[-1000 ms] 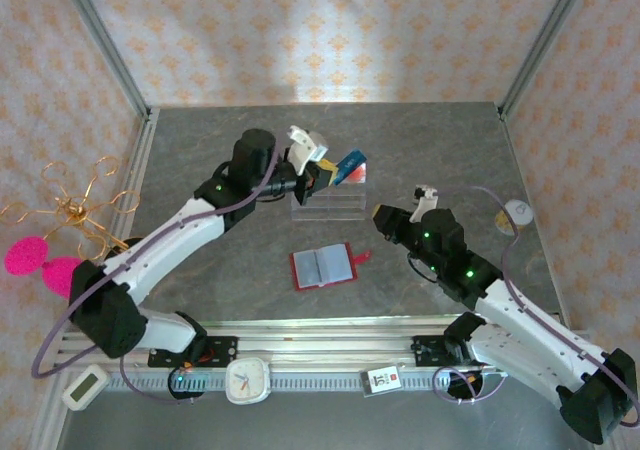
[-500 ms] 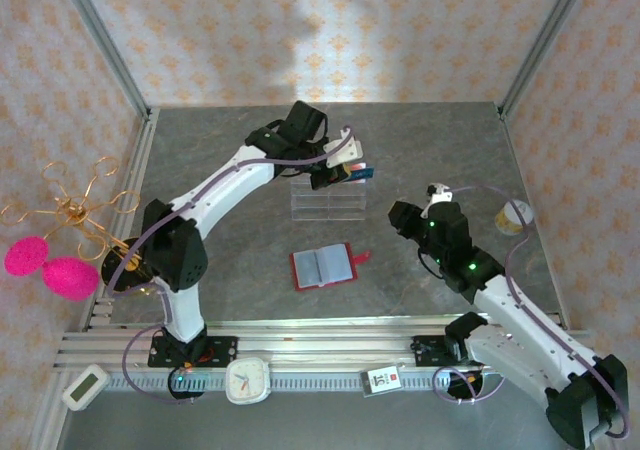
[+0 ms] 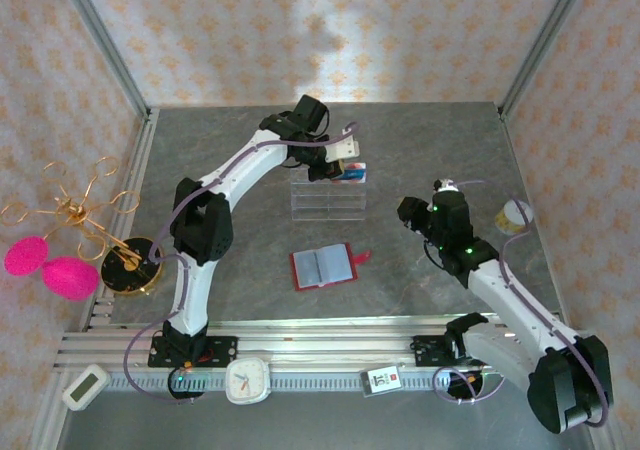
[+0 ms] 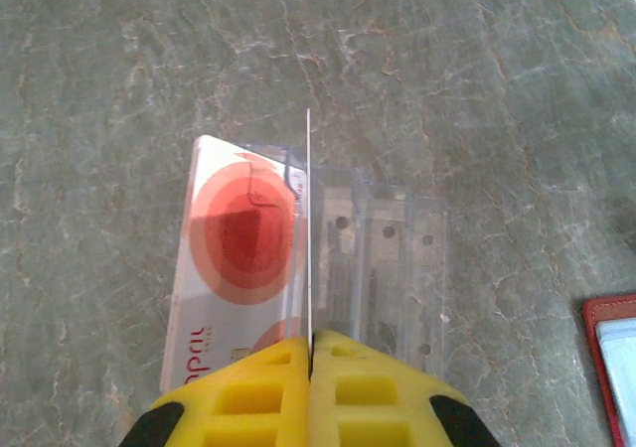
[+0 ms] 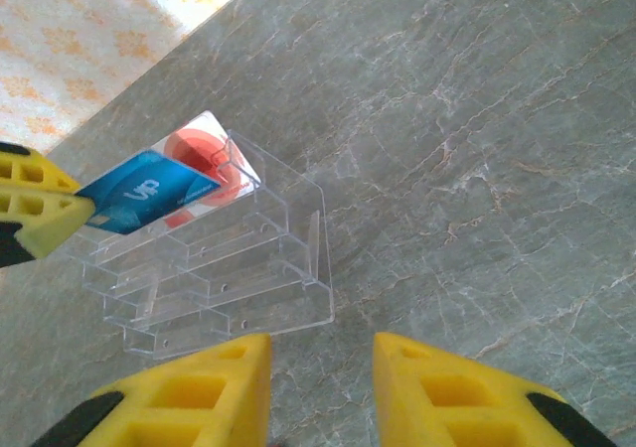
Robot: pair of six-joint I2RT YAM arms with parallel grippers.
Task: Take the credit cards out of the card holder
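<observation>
Left gripper [image 4: 310,342]: clamped shut on blue credit card [image 5: 144,201], at back tier of clear acrylic rack [image 3: 328,205]. Pale red-circle card [image 4: 238,258]: standing in rack's rear slot. Red card holder [image 3: 322,266]: lying open on table [image 3: 450,140]. Right gripper [image 5: 318,353]: partly open, empty.

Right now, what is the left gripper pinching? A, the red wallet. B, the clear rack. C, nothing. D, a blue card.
D: the left gripper is shut on a blue card, holding it at the clear rack, while the red wallet lies open well apart from it.
</observation>
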